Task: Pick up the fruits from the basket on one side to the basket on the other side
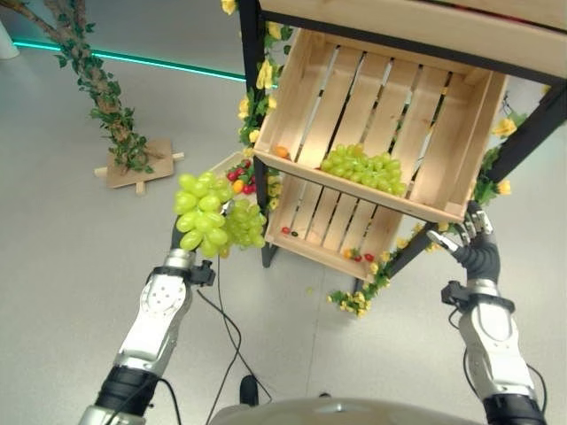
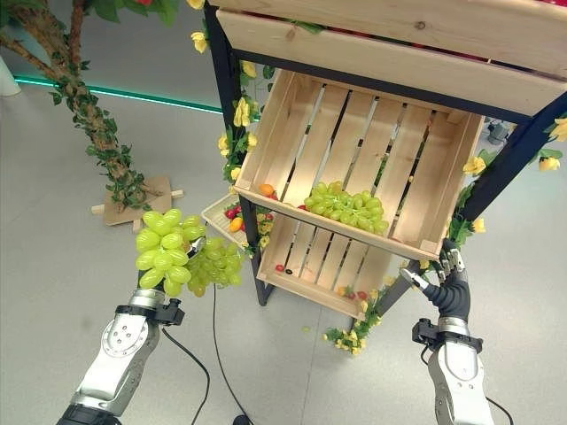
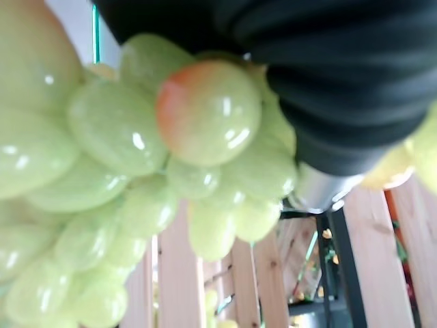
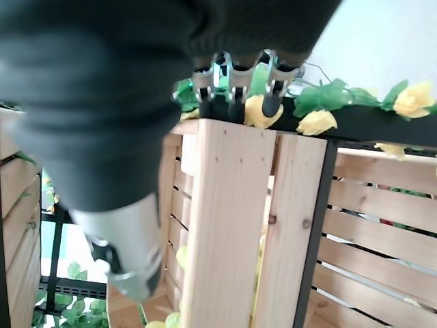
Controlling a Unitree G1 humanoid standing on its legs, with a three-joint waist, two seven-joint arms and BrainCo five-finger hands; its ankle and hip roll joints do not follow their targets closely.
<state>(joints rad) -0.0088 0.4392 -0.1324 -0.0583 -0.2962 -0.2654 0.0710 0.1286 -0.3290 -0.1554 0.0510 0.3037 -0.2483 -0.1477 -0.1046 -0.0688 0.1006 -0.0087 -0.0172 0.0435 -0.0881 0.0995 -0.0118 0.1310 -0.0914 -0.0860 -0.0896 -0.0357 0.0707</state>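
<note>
- Grapes (image 1: 205, 214) hang in a bunch from my left robot hand (image 1: 180, 237), its fingers hidden behind them, left of the wooden crate (image 1: 381, 124).
- More grapes (image 1: 364, 168) lie in that crate.
- My right robot hand (image 1: 474, 237), fingers straight, sits beside the crate's corner.

Staged fruit stall: wooden crates (image 1: 390, 115), fake vines (image 1: 102, 88).

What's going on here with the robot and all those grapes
The robot's left hand holds a bunch of green grapes up in the air, to the left of a rack with slanted wooden crates. Another bunch of green grapes lies in the upper crate, beside a small orange fruit. A few small fruits sit in the lower crate. The right hand hangs open near the crates' right corner, holding nothing.
</note>
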